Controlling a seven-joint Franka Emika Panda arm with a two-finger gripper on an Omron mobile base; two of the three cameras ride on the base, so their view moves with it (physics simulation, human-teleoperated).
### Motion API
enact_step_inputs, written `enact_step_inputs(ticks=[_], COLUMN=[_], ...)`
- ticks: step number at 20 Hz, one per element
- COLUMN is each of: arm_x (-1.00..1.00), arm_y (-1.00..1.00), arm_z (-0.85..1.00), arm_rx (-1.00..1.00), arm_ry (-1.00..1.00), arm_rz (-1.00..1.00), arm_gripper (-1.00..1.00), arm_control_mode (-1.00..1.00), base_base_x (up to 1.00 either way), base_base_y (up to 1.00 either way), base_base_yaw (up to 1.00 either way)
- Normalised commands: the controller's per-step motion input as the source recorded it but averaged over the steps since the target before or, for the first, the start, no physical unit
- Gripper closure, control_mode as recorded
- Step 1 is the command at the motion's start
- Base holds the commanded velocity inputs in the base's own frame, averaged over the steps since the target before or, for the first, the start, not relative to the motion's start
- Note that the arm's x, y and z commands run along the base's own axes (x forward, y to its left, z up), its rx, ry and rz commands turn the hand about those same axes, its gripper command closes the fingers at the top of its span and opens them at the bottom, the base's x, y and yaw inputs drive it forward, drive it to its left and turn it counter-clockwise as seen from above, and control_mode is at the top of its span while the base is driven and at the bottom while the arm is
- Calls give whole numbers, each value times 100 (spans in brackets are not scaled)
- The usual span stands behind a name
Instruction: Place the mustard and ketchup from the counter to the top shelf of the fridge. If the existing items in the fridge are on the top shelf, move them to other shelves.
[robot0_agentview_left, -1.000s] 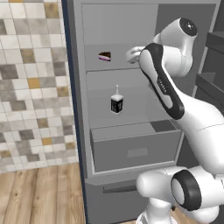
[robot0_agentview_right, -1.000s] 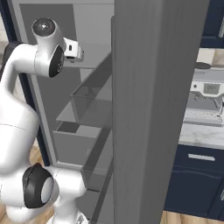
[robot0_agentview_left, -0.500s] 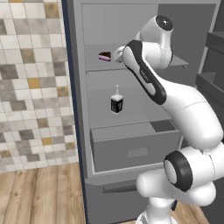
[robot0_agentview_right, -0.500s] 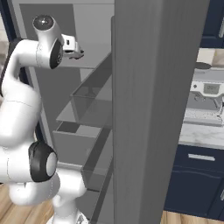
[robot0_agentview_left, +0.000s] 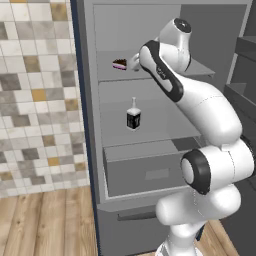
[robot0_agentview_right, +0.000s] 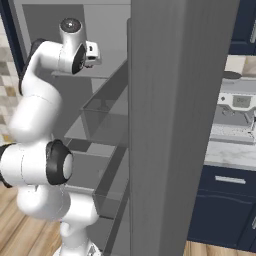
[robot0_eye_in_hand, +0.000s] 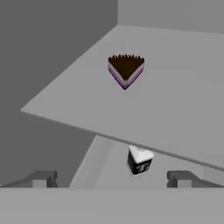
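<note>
The fridge (robot0_agentview_left: 90, 150) stands open in the middle of the left base view. Its inside is plain grey. The top shelf (robot0_agentview_left: 150, 75) is a thin grey board near the top of the frame. A small dark cake wedge (robot0_agentview_left: 119, 63) with a pink layer sits on it, in the upper middle of the picture.

In the hand view, the cake wedge (robot0_eye_in_hand: 125, 70) is in the upper middle of the frame, out on the flat shelf (robot0_eye_in_hand: 175, 109), with its pointed end facing the camera. The gripper (robot0_eye_in_hand: 111, 179) is low in that frame. Its two dark tips are far apart, so it is wide open and holds nothing. The cake is well apart from the tips.

A clear bottle (robot0_agentview_left: 133, 114) with a black label stands upright on the next shelf down, in the middle of the left base view. In the hand view it (robot0_eye_in_hand: 139, 161) peeks out under the shelf edge, between the tips.

In the right base view, a white marble worktop (robot0_agentview_right: 235, 152) over navy drawers is at the right edge.
</note>
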Motion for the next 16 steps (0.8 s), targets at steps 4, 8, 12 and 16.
enact_step_inputs(ticks=[4,8,12,16], arm_x=[34,27,20,32], arm_y=[11,18,32,15], arm_z=[-12,-12,-24,-17], arm_rx=[0,0,0,0], arm_ry=[0,0,0,0], arm_rz=[0,0,0,0], arm_gripper=[-100,-100,-100,-100], arm_control_mode=[-100,-100,-100,-100], base_base_x=[0,0,0,0], base_base_y=[0,0,0,0], base_base_yaw=[0,0,0,0])
